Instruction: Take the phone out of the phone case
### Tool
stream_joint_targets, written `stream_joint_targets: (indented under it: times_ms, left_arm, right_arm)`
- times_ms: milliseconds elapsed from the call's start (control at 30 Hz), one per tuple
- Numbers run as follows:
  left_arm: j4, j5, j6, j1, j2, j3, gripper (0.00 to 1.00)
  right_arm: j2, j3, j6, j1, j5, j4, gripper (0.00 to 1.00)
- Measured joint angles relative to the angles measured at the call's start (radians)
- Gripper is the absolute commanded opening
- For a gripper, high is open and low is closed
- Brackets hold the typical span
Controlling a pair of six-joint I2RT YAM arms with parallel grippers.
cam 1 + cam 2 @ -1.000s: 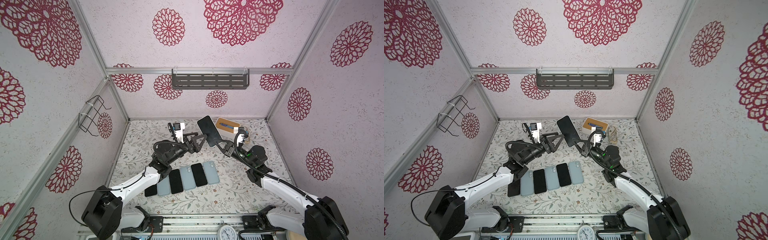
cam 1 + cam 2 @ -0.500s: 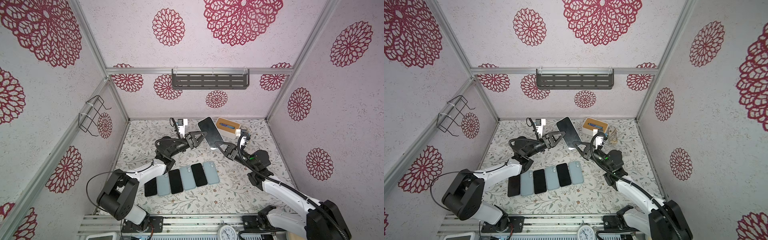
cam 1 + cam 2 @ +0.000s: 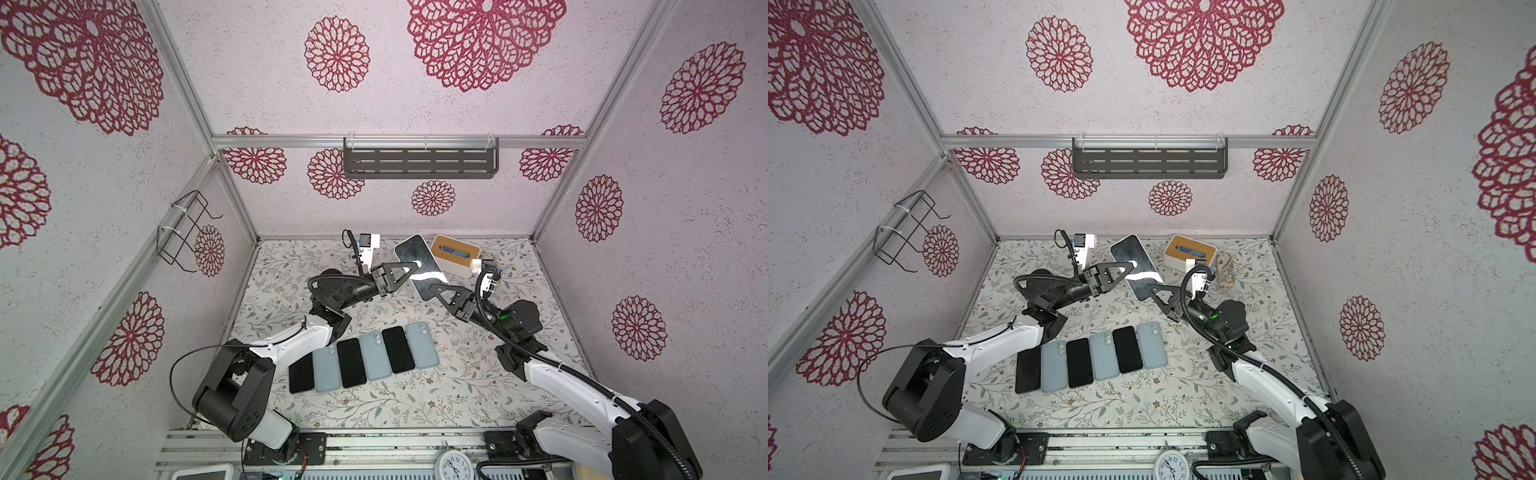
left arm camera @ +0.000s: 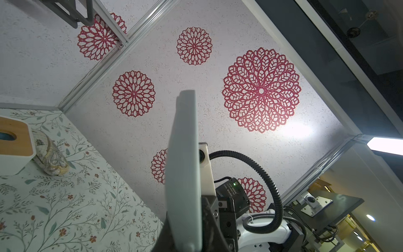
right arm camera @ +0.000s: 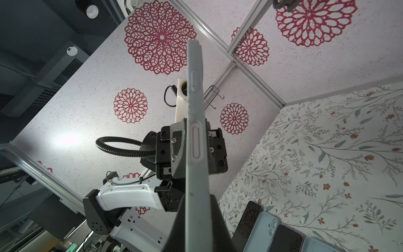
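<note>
A dark-screened phone in a pale grey-blue phone case hangs tilted above the back of the table. My left gripper is shut on one long edge of it. At the phone's near end, my right gripper is shut across its thickness. Both wrist views show the case edge-on between dark fingers, and the right wrist view also shows the left gripper's fingers clamped on the case.
Several phones and pale blue cases lie in a row mid-table. A white box with a wooden lid and a patterned pouch sit at the back right. A dark shelf hangs on the back wall, a wire rack on the left wall.
The left gripper, open a second ago, has moved right onto the phone's edge and shut on it. The right gripper has kept its hold, with the phone shifted slightly to the front.
</note>
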Motion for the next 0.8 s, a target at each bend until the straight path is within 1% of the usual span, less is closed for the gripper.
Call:
stream_joint_targets:
  times_ms: [33, 67, 100, 133, 167, 233, 333, 400, 467, 567, 667, 800]
  left_arm:
    - [-0.012, 0.000, 0.002, -0.001, -0.011, 0.000, 0.00]
    - [-0.033, -0.001, 0.007, -0.003, -0.026, 0.000, 0.00]
    - [-0.064, -0.014, 0.028, -0.007, -0.047, 0.000, 0.00]
    - [-0.102, -0.033, 0.045, -0.008, -0.069, 0.000, 0.00]
    - [-0.145, -0.066, 0.063, -0.010, -0.097, -0.003, 0.00]
    - [-0.222, -0.154, 0.092, -0.018, -0.161, -0.014, 0.00]
    - [-0.296, -0.337, 0.132, -0.060, -0.280, -0.042, 0.00]
    - [-0.310, -0.468, 0.163, -0.118, -0.353, -0.061, 0.00]
    - [-0.292, -0.576, 0.184, -0.178, -0.403, -0.085, 0.00]
    - [-0.221, -0.701, 0.201, -0.251, -0.418, -0.114, 0.00]
    - [-0.190, -0.807, 0.211, -0.296, -0.399, -0.132, 0.00]
    - [-0.180, -0.897, 0.212, -0.328, -0.375, -0.143, 0.00]
  right_arm:
    - [-0.002, 0.000, -0.002, 0.001, -0.003, 0.006, 0.29]
    - [-0.005, -0.002, 0.000, 0.002, -0.002, 0.008, 0.41]
    - [-0.011, -0.010, -0.003, 0.005, 0.000, 0.016, 0.50]
    - [-0.021, -0.021, -0.007, 0.009, 0.003, 0.026, 0.56]
    - [-0.035, -0.034, -0.017, 0.015, 0.010, 0.036, 0.59]
    - [-0.062, -0.055, -0.037, 0.036, 0.025, 0.049, 0.62]
    - [-0.095, -0.074, -0.086, 0.103, 0.068, 0.067, 0.63]
    - [-0.104, -0.081, -0.117, 0.156, 0.102, 0.090, 0.64]
    - [-0.104, -0.086, -0.137, 0.197, 0.134, 0.122, 0.64]
    - [-0.081, -0.091, -0.151, 0.245, 0.182, 0.192, 0.64]
    - [-0.037, -0.091, -0.149, 0.271, 0.216, 0.282, 0.64]
    - [0.009, -0.091, -0.148, 0.286, 0.246, 0.370, 0.62]
